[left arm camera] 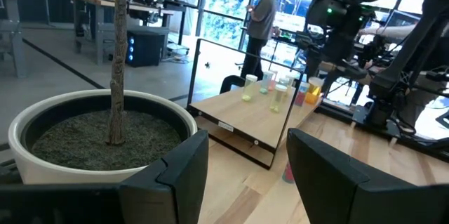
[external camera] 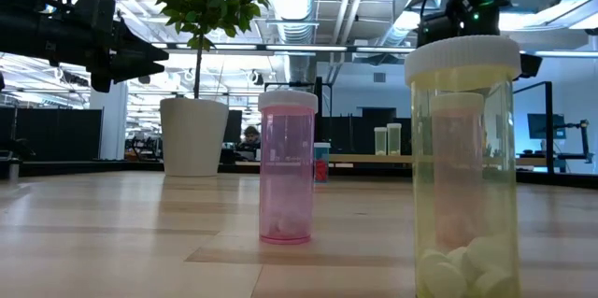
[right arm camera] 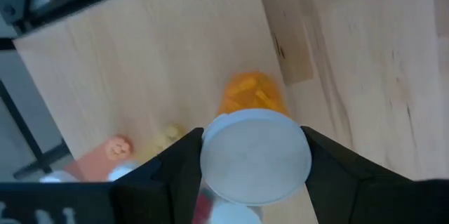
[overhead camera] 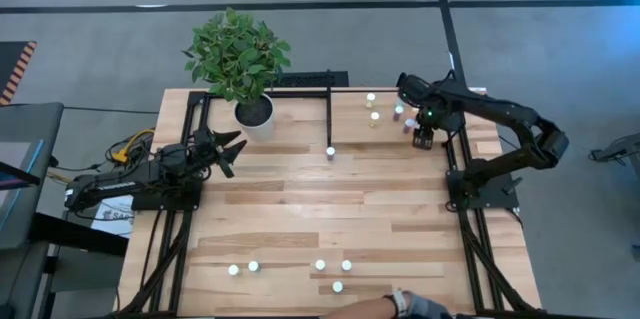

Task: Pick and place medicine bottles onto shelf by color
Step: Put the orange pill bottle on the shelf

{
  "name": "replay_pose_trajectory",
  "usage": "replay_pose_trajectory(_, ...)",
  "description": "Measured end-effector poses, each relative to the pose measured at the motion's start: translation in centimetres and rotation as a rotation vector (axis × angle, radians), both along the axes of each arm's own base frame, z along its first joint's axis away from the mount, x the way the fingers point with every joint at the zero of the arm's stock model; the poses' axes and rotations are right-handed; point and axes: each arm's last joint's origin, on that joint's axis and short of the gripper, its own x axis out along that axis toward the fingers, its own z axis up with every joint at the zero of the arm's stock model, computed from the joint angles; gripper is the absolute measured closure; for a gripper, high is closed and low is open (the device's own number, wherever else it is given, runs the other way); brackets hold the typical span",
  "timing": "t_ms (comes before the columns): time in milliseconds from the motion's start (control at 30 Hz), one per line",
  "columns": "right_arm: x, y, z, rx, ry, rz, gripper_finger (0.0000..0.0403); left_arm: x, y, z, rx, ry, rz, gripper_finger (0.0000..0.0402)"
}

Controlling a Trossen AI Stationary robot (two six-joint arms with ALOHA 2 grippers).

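- Step in hand, judged: placing. The right gripper [right arm camera: 256,155] hangs over the shelf [overhead camera: 400,144] at the far right of the surface [overhead camera: 330,209], its jaws clamped on the white cap of an orange bottle [right arm camera: 254,96]; whether the bottle's base touches the board cannot be told.
- Next move, judged: set the bottle down beside its own colour, release, lift clear of the neighbours just beside it, then reach for the near-edge group.
- Left gripper [overhead camera: 228,149]: waits at the far left beside the white plant pot [overhead camera: 256,117], jaws part open, holding nothing.
- Bottles on the shelf, high view: about four small caps near the right gripper, including a greenish one [overhead camera: 375,119]; exact count uncertain where the arm hides them.
- One bottle [overhead camera: 330,153] stands alone mid-surface by the shelf's left bar.
- Bottles at the near edge: five white caps [overhead camera: 320,266], well apart from the shelf.
- A person's hand [overhead camera: 400,302] rests at the near edge.
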Motion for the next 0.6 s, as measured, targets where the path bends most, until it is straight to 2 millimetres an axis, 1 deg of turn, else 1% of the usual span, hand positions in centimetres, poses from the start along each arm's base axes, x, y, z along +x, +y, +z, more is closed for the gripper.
replay_pose_trajectory(267, -0.21, -0.52, -0.24, -0.024, 0.037, -0.021, 0.0178, 0.00, 0.00, -0.01, 0.000, 0.000, 0.000, 0.0220)
replay_pose_trajectory(600, -0.52, -0.88, -0.25, -0.030, 0.041, -0.042, 0.0178, 0.00, 0.00, 0.00, 0.000, 0.000, 0.000, 0.0220)
